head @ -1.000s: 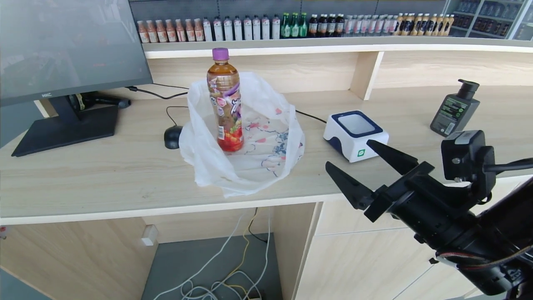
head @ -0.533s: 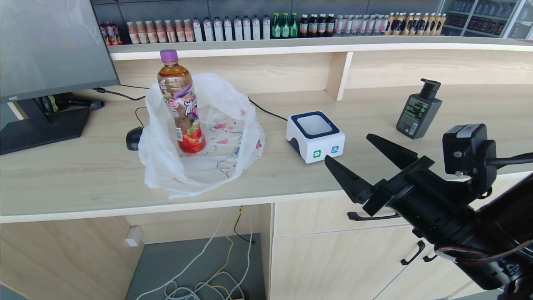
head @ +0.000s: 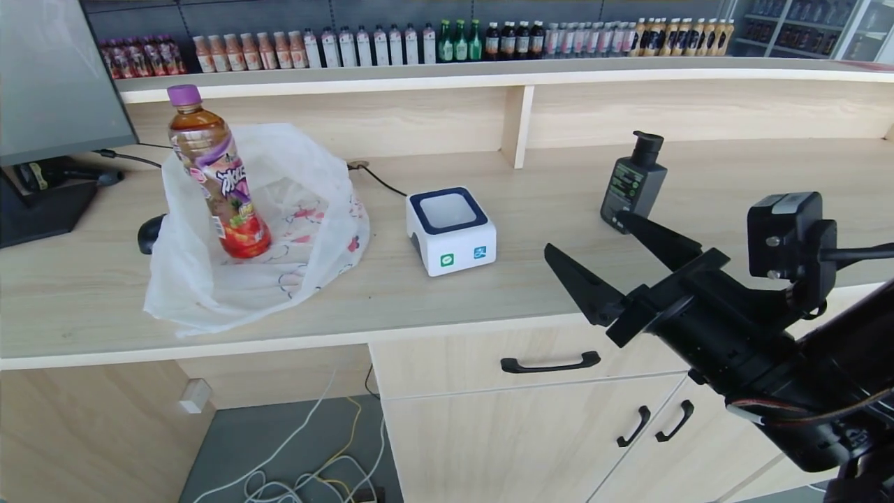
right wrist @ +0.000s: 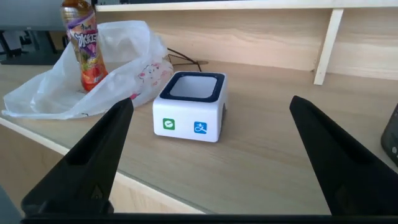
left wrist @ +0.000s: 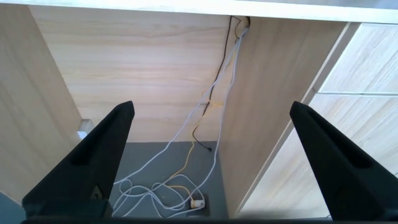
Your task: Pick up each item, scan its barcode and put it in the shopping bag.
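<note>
Head view: I see the tea bottle [head: 220,188] standing upright inside the white shopping bag [head: 328,188] on the wooden surface [head: 489,293]. The barcode scanner [head: 451,230] sits just beside the bag at its 3 o'clock, and the dark pump bottle [head: 632,185] stands upright, well apart, at the scanner's 2 o'clock. My right hand [head: 585,232] hovers at the scanner's 4 o'clock, fingers spread wide and holding nothing, while my left hand [left wrist: 211,107] hangs in front of the surface, likewise spread and empty, facing the cables [left wrist: 168,186] on the floor.
</note>
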Available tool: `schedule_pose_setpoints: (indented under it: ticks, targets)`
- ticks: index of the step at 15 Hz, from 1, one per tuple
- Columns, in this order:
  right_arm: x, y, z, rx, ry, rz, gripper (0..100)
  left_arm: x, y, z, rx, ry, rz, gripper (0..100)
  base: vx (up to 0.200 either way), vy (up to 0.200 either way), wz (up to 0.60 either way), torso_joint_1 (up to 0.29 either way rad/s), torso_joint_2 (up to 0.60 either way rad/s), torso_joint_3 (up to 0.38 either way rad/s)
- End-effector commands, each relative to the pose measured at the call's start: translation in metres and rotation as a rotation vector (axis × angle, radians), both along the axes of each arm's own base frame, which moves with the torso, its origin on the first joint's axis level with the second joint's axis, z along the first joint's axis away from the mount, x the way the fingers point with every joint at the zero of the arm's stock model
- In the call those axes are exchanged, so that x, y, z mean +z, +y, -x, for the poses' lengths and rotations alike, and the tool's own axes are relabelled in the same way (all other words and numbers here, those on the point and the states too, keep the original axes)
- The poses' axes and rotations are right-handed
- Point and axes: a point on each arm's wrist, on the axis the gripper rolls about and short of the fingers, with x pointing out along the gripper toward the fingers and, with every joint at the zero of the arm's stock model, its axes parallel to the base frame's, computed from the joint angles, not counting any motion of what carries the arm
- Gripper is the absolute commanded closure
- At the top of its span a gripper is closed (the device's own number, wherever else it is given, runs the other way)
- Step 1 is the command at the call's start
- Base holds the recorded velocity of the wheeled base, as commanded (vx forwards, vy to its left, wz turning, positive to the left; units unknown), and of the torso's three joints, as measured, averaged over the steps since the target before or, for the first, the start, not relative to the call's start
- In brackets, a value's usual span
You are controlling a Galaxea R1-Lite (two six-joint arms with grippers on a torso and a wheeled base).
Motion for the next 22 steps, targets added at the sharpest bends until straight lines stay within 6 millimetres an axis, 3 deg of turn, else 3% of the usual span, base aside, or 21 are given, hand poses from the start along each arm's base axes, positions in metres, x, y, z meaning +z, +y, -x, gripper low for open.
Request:
schedule_pose_setpoints:
  ticks: [1, 5, 14, 19, 22]
  targets:
    - [0.001, 0.0, 0.001, 0.001, -0.002, -0.001, 0, 0.0, 0.0, 0.0, 0.0, -0.001, 0.0, 0, 0.0, -0.2, 0.0, 0.002, 0.0, 0.002]
    - [0.002, -0.001, 0.001, 0.001, -0.007, -0.005, 0, 0.0, 0.0, 0.0, 0.002, -0.001, 0.0, 0, 0.0, -0.2, 0.0, -0.001, 0.0, 0.004]
    - [-0.007, -0.001, 0.002, -0.032, 0.03, 0.007, 0, 0.0, 0.0, 0.0, 0.0, -0.001, -0.007, 0, 0.0, 0.0, 0.0, 0.0, 0.0, 0.0]
    - [0.023, 0.001, -0.009, -0.08, 0.042, -0.022, 0, 0.0, 0.0, 0.0, 0.0, -0.001, -0.006, 0, 0.0, 0.0, 0.0, 0.0, 0.0, 0.0]
    - [0.049, 0.005, -0.033, -0.146, 0.13, -0.059, 0, 0.0, 0.0, 0.0, 0.0, -0.001, -0.007, 0, 0.0, 0.0, 0.0, 0.0, 0.0, 0.0]
